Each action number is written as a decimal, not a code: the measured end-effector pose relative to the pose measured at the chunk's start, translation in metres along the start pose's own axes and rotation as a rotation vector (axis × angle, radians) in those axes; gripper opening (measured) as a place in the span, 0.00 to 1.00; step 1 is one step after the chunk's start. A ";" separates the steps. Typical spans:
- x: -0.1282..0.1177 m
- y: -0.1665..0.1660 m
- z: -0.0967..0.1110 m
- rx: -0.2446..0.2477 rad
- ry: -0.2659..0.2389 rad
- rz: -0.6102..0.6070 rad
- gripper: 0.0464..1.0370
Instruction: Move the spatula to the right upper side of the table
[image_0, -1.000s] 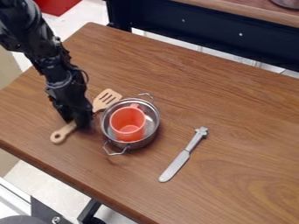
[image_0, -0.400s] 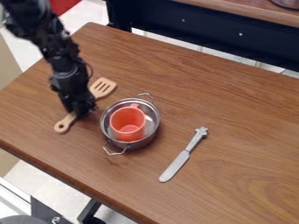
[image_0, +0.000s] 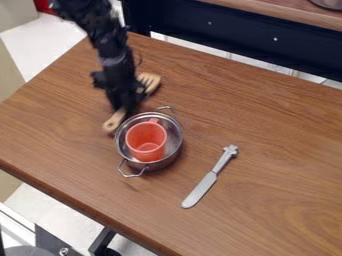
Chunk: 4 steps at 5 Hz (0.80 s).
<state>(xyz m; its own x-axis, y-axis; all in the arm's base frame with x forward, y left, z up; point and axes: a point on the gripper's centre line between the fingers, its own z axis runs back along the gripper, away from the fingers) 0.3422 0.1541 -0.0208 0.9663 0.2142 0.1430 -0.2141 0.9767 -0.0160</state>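
Note:
My gripper (image_0: 125, 107) is at the upper left of the table, just behind and left of the metal pot. It is shut on the wooden spatula (image_0: 148, 83), around the middle of its handle. The slotted head shows to the right of the gripper, toward the back, and the round handle end with its hole sticks out at the lower left, close to the pot's rim. The part of the handle between the fingers is hidden. The wooden table (image_0: 280, 125) extends to the right.
The metal pot (image_0: 175, 147) holds an orange cup (image_0: 146, 142), and its two wire handles stick out at back and front. A silver knife (image_0: 210, 179) lies right of the pot. Behind the table runs a dark frame (image_0: 234, 35) under another wooden top.
The gripper and the spatula have moved together, first slightly toward the back, then right and toward the back of the table. The pot, cup and knife have stayed in place.

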 end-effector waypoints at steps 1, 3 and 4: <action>0.021 -0.010 0.015 0.002 -0.015 0.106 0.21; 0.051 -0.023 0.027 0.020 -0.059 0.251 0.21; 0.045 -0.042 0.023 0.026 -0.025 0.371 0.21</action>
<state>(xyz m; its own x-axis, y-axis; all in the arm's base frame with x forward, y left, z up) 0.3913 0.1226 0.0092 0.8183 0.5530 0.1567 -0.5532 0.8318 -0.0462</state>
